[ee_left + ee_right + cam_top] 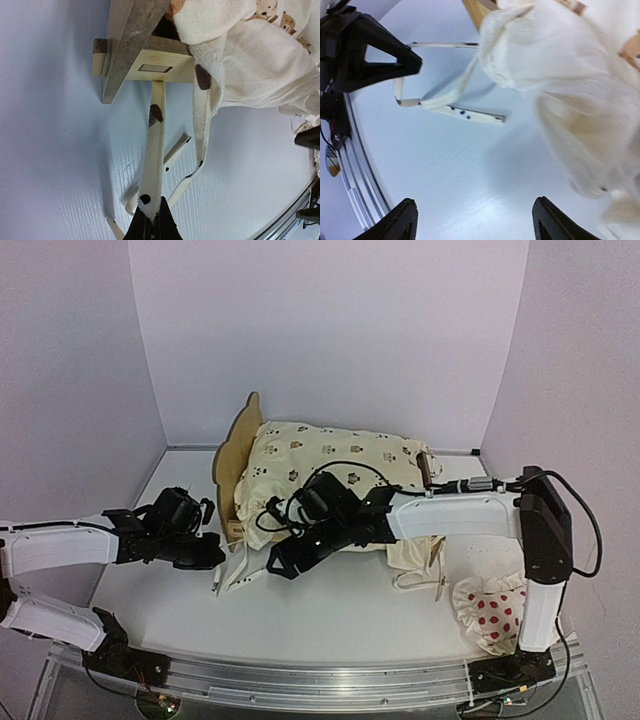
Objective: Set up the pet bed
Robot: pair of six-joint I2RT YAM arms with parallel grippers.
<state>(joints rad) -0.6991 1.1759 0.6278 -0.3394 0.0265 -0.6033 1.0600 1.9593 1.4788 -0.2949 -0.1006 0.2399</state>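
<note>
Right, the pet bed point(238, 445) sits upper-centre in the top view, on the worktop point(330, 625). Its scalloped headboard is at the left end, so its long axis runs L-R across the picture. A cream cover point(335, 462) w/ small animal prints is heaped over nearly all of it; we can't see the base.

From the bed's lower-left corner a cream tie point(152, 150) w/ dark dots trails down toward the bottom of the left wrist view. The left end effector point(150, 226) is clenched partway along that tie, just below-left of the headboard corner. The right end effector point(480, 220) is spread wide w/ nothing between the fingers, hovering over bare worktop just below the bed's front rail, near the headboard end.

We judge the next move turns on this: the bed lies up-frame of both arms. The left is tethered to the headboard corner, while the right is free and nearer the cover's bulk.

No brand or text we can read. A small rectangular inset point(155, 68) on the frame looks blank. A white red-dotted pillow point(490, 612) lies lower right, well apart.
</note>
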